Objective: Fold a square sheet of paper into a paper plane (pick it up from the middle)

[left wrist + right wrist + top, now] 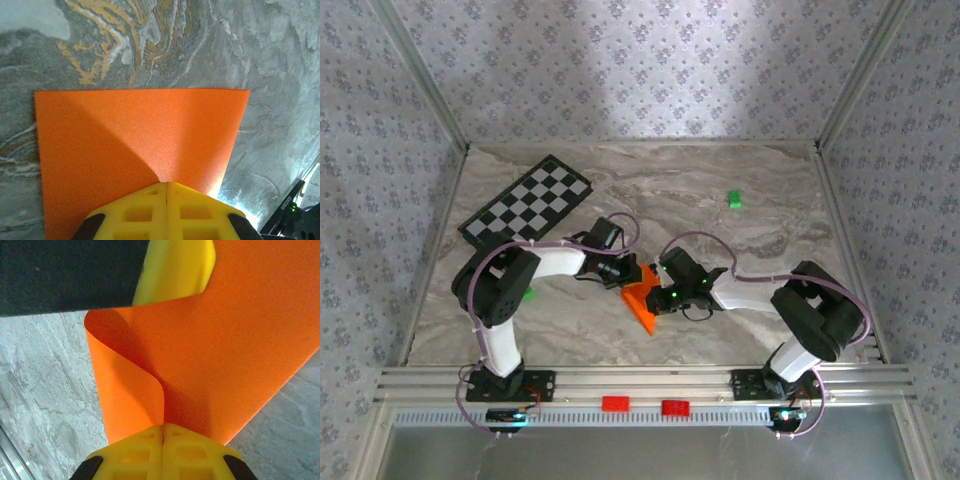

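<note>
From the top external view, the two arms reach inward and meet over the middle of the table (740, 250). The square sheet of paper (642, 307) hangs between them, drooping toward 6 o'clock. The left gripper (626, 273) comes in from 9 o'clock and the right gripper (660, 292) from 3 o'clock, likely so each can control one side of the sheet for a fold. The checkered board (527, 207) lies well apart at 10 o'clock, and a green block (733, 199) sits at 1 o'clock, both out of the way.

In the left wrist view, the left gripper (167, 184) is fully closed, pinching the sheet's near edge. The paper (135, 135) spreads away toward 12 o'clock, smooth and uncreased, above the marbled table.

In the right wrist view, the right gripper (163, 426) is likewise clamped tight on the paper (230, 350). Here the sheet bows into a soft loop toward 9 o'clock, with the other arm's yellow finger at 12 o'clock. The curl suggests the two grips stand close together, bringing one part over another; no sharp crease is pressed yet, so folding looks barely begun.
</note>
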Tool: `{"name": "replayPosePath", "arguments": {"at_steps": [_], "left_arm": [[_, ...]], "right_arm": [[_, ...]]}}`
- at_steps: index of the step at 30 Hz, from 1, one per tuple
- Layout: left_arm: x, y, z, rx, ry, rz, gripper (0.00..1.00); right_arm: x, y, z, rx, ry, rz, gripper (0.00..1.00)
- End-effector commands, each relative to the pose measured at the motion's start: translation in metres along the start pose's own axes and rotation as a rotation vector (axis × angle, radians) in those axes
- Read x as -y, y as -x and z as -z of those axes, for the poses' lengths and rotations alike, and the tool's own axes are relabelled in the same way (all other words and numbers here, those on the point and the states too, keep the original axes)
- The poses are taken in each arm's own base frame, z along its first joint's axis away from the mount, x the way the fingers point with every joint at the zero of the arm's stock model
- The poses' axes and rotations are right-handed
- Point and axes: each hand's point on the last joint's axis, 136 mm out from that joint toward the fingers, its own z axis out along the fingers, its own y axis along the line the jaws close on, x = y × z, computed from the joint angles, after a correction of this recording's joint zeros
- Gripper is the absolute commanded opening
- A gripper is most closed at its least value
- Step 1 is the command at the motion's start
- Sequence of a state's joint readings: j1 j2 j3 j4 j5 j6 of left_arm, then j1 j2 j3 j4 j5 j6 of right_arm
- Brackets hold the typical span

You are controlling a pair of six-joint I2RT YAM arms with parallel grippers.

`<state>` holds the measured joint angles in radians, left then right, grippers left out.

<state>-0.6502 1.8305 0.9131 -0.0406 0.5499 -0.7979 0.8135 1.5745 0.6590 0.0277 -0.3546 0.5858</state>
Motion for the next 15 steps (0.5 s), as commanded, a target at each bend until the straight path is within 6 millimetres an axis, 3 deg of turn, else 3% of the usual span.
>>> {"name": "replayPosePath", "arguments": {"at_steps": [1, 15], "left_arm": [[-0.0097, -0.01, 0.0008, -0.017, 0.035, 0.025, 0.0], [-0.0101, -0.0112, 0.0004, -0.02, 0.034, 0.026, 0.01]], "right_arm": [[0.0011, 0.0058, -0.0003, 0.002, -0.017, 0.011, 0.0], [0.0061, 0.0004, -0.0034, -0.015, -0.03, 0.003, 0.0]]}}
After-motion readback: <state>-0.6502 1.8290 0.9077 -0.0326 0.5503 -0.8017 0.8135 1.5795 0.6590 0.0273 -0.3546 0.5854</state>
